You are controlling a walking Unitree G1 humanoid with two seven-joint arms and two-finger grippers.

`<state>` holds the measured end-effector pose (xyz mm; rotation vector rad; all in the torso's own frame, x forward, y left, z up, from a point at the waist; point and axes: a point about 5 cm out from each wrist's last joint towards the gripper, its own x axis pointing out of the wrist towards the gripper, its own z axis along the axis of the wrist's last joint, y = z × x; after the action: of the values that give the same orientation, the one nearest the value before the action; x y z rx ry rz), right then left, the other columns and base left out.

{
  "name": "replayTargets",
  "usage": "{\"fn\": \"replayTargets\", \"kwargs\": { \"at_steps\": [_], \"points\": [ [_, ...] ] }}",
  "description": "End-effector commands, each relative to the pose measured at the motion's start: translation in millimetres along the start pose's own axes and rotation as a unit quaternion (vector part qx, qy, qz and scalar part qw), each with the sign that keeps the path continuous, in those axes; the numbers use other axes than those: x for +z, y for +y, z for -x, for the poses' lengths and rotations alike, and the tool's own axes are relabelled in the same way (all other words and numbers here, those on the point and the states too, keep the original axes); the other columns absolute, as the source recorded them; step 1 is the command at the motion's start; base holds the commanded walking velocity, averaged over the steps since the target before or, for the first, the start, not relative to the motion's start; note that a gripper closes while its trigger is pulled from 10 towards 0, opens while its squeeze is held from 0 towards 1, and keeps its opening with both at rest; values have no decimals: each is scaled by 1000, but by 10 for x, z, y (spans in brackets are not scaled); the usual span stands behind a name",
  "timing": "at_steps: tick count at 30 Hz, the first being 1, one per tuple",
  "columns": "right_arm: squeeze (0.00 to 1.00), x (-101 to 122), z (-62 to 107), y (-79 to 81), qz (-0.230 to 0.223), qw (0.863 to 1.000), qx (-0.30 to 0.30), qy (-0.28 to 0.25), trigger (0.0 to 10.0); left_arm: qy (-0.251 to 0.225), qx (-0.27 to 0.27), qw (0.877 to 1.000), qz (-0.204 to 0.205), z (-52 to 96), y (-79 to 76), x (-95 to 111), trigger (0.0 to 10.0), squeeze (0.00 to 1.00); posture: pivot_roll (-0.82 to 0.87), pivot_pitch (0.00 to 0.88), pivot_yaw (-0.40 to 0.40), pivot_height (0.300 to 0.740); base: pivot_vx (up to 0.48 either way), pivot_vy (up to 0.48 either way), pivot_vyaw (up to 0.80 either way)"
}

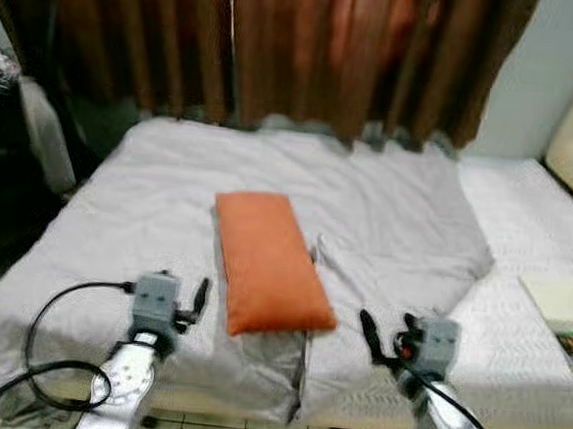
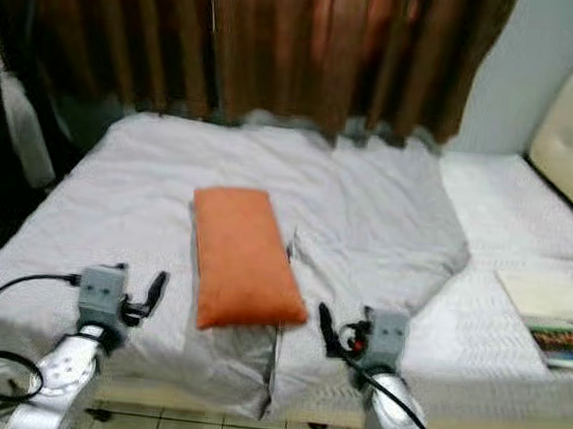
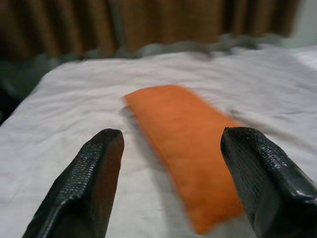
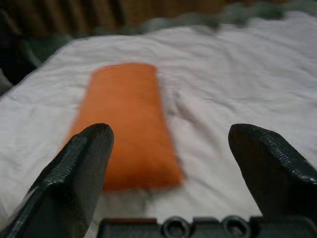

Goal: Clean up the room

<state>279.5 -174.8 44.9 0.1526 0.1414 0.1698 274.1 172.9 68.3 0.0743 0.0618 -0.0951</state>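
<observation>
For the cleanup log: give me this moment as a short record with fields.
setting: bed with grey blanket, brown curtains behind
main item: orange pillow, lying lengthwise on the blanket near the foot edge
left pincer: open, left of the pillow, empty
right pincer: open, right of the pillow, empty
other: books on the bare mattress to the right

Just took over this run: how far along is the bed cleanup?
Done: nothing obvious. The orange pillow lies on the rumpled grey blanket. In hand: nothing; left tool and right tool are open, raised short of the pillow. Left: pillow, blanket, books at the bedside.
</observation>
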Motion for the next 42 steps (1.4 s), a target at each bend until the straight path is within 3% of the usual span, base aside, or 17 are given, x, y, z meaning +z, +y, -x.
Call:
{"fn": "replayTargets", "kwargs": {
  "at_steps": [1, 11, 15, 16, 20, 23, 24, 36, 42],
  "points": [
    [0, -15, 49, -115, 7, 1000, -20, 7, 10000, -10, -9, 1000, 4, -32, -53, 46, 10000, 0, -21, 0, -11, 740, 480, 0, 0],
    [0, -36, 27, -114, 16, 999, -27, 18, 10000, -8, -12, 1000, 5, -18, -61, 39, 10000, 0, -18, 0, -12, 740, 480, 0, 179],
    [0, -46, 18, -141, 21, 999, -40, 25, 10000, 0, -19, 999, -34, -69, -40, 35, 10000, 0, -15, 0, -11, 740, 472, 0, 0],
    [0, -49, 12, -149, 20, 999, -44, 26, 10000, 2, -34, 999, -41, -97, -67, 39, 10000, 1000, -13, 0, -9, 740, 454, 0, 0],
    [0, -30, -19, -170, 22, 998, -55, 22, 10000, 7, -78, 996, -42, -159, -165, 57, 10000, 1000, -14, 0, -2, 740, 230, 0, 0],
    [0, -15, -30, -176, 25, 998, -58, 21, 10000, 4, -79, 996, -29, -189, -171, 84, 10000, 1000, -19, 0, 1, 740, 0, 0, 0],
    [0, -10, -27, -170, 21, 998, -56, 17, 10000, -4, -73, 997, -36, -185, -153, 106, 10000, 0, -23, 0, 3, 740, 0, 0, 0],
    [0, -35, 20, -141, 22, 999, -47, 11, 10000, -4, -81, 996, -43, -187, -147, 76, 10000, 0, -38, 0, 7, 740, 188, -328, 0],
    [0, -33, 21, -136, 28, 998, -46, 13, 10000, 14, -53, 998, -32, -201, -37, 24, 10000, 0, -37, 0, 7, 740, 112, -66, 0]
  ]
}}
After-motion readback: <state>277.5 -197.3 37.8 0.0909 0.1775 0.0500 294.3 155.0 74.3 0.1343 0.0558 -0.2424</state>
